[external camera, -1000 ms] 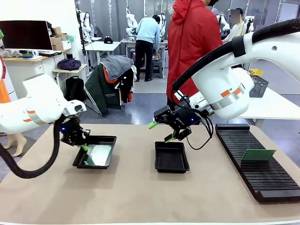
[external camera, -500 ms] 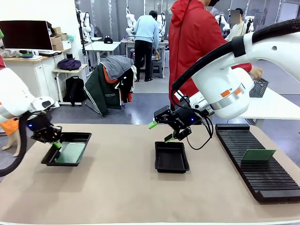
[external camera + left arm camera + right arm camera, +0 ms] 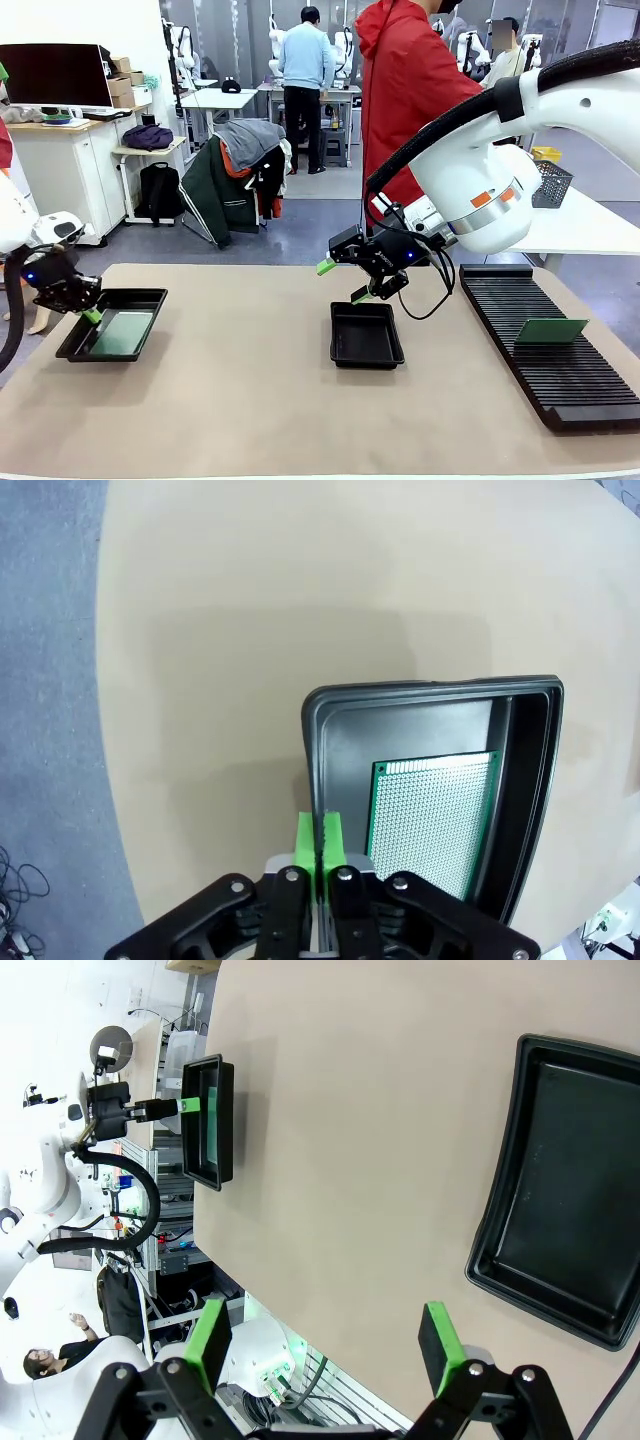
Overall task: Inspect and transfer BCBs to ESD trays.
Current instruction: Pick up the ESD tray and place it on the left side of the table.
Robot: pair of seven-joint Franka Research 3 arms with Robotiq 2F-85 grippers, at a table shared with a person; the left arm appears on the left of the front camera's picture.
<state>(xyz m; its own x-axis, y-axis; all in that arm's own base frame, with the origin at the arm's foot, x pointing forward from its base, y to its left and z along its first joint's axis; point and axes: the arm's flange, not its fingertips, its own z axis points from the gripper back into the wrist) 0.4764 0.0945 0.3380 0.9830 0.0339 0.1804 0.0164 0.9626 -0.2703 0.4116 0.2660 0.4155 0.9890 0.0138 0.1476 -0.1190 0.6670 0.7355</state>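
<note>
- Tan counter (image 3: 250,400), with a black slotted rack (image 3: 560,380) at its right and a BCB (image 3: 550,331) propped on it.
- Left ESD tray (image 3: 430,687) holds another BCB (image 3: 430,820); the left fingers (image 3: 307,838) are clamped on its rim.
- Second ESD tray (image 3: 365,335) sits mid-counter, with the right fingers (image 3: 438,1345) spread wide above it.

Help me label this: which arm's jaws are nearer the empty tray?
Right. The right arm's jaws hang above the empty tray's far rim; the left arm's grip the other tray, far left.

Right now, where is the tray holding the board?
The loaded tray is at the table's left edge in the front view, its rim pinched by the left end effector, far left of the empty tray at mid-table.
</note>
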